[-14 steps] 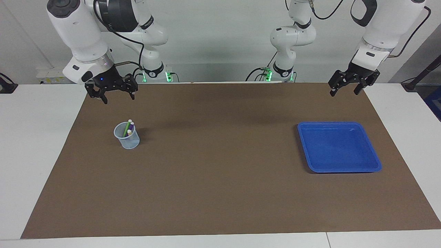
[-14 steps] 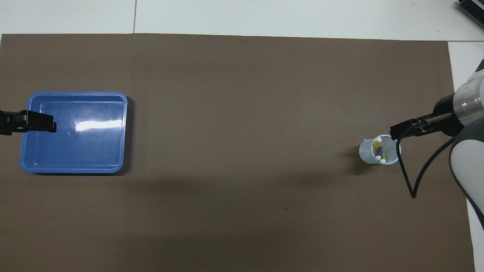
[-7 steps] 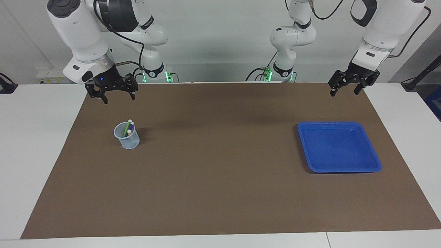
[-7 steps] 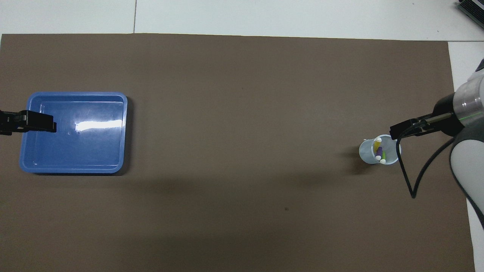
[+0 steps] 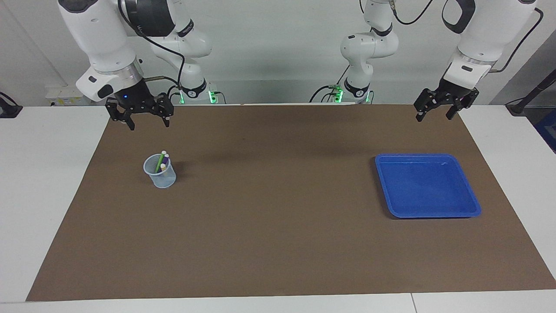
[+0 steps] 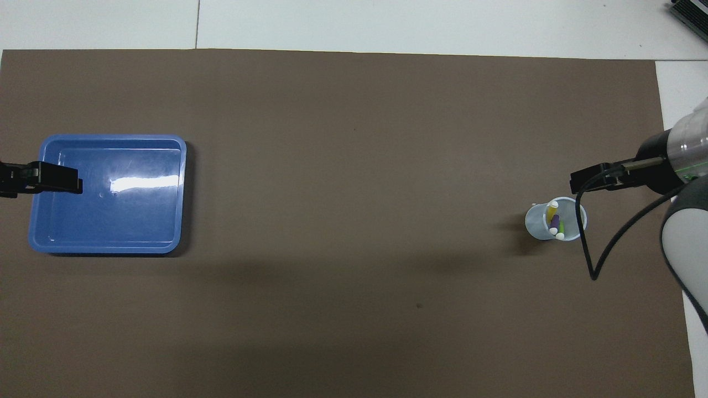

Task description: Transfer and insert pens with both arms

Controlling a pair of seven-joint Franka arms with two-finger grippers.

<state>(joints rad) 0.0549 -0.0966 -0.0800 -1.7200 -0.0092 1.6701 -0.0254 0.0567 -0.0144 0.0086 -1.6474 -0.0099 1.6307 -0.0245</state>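
A clear plastic cup (image 5: 160,173) (image 6: 555,220) stands on the brown mat toward the right arm's end. In it stand three pens with whitish caps: green (image 5: 160,161) (image 6: 561,227), purple (image 5: 165,159) (image 6: 554,220) and yellow (image 5: 162,168) (image 6: 552,210). My right gripper (image 5: 149,125) (image 6: 587,179) hangs open and empty in the air over the mat, close to the cup and not touching it. My left gripper (image 5: 433,117) (image 6: 52,178) waits open and empty in the air over the blue tray.
The blue tray (image 5: 428,187) (image 6: 110,221) lies empty on the mat toward the left arm's end. The brown mat (image 5: 278,208) covers most of the white table. A black cable (image 6: 586,249) loops down from the right wrist beside the cup.
The right wrist has turned and shifted a little, and in the overhead view its gripper no longer overlaps the cup's rim. The left arm, cup and pens are unmoved.
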